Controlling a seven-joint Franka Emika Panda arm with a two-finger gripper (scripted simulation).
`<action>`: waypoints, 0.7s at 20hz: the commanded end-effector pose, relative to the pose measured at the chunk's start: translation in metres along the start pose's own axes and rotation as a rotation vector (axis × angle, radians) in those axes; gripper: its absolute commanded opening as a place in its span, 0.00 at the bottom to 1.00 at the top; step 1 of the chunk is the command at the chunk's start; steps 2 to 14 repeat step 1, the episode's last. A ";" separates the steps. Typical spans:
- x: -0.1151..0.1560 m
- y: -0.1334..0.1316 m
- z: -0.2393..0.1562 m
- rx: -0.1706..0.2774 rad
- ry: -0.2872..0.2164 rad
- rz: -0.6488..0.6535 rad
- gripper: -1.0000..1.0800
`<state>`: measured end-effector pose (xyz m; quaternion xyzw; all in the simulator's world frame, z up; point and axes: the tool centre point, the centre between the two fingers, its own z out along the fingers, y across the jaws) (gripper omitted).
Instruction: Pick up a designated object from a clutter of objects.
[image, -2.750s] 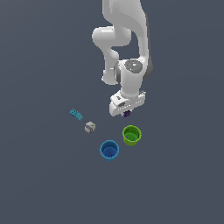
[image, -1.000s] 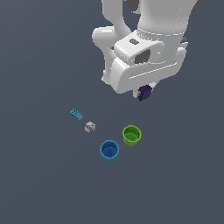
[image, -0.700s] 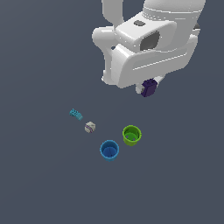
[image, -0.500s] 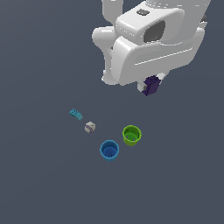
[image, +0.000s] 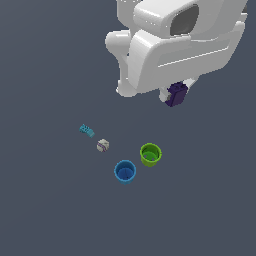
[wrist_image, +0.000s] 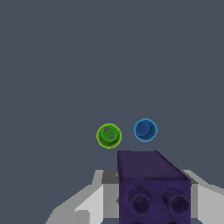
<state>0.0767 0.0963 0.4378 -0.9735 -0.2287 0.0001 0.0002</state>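
While the arm (image: 165, 50) looms large and high above the counter (image: 50, 210), its pincer (image: 176, 94) is pinching the purple block (image: 176, 95), which hangs in the air well above the green cup (image: 150, 154). Just beside the green cup stands the blue cup (image: 125, 171). Near them lies the whitish lump (image: 102, 145), with the teal bar (image: 86, 131) just beyond it. From the wrist, the block (wrist_image: 153, 188) sits between pale fingers (wrist_image: 94, 203).
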 end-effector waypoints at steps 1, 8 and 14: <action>0.001 0.000 -0.001 0.000 0.000 0.000 0.00; 0.001 0.000 -0.001 0.000 0.000 0.000 0.00; 0.001 0.000 -0.001 0.000 0.000 0.000 0.00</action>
